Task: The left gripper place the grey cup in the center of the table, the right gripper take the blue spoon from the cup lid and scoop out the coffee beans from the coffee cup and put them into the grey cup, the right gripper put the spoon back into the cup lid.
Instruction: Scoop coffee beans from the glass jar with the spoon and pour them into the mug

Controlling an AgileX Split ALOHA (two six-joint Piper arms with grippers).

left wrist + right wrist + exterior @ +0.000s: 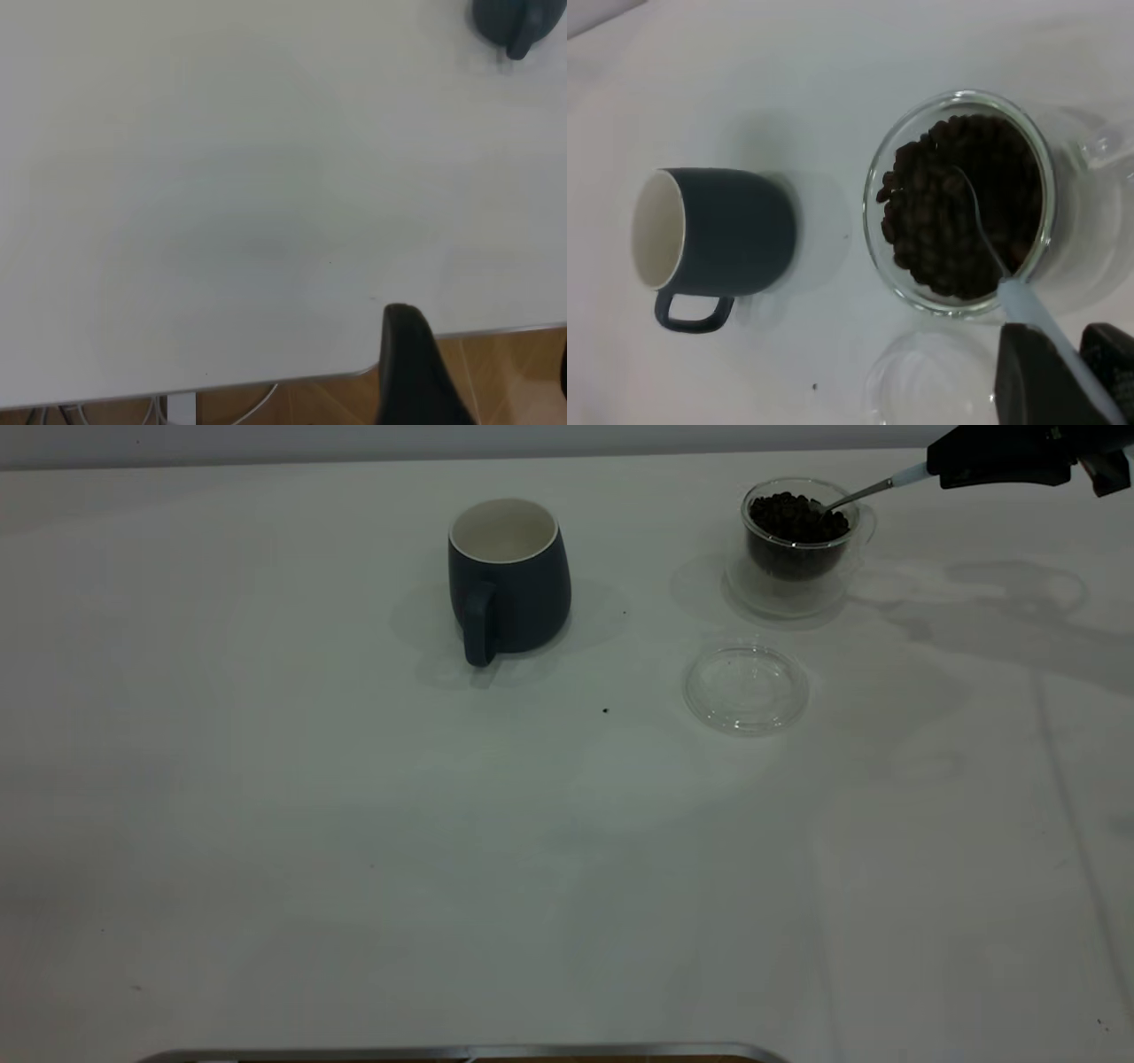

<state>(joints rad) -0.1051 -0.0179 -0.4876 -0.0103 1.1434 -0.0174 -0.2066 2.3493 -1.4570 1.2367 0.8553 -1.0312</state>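
The grey cup (508, 580) stands upright near the table's middle, handle toward the front; it also shows in the right wrist view (718, 235) and at the edge of the left wrist view (518, 22). The glass coffee cup (797, 531) full of beans (957, 208) stands at the back right. My right gripper (939, 469) is shut on the blue spoon's handle (1036, 319), and the spoon's bowl (837, 503) rests in the beans. The clear cup lid (746, 688) lies empty in front of the coffee cup. My left gripper (487, 376) is open and empty over the table's edge.
One stray bean lies on the table, left of the lid. A metal edge (461, 1052) runs along the table's front. The left arm is out of the exterior view.
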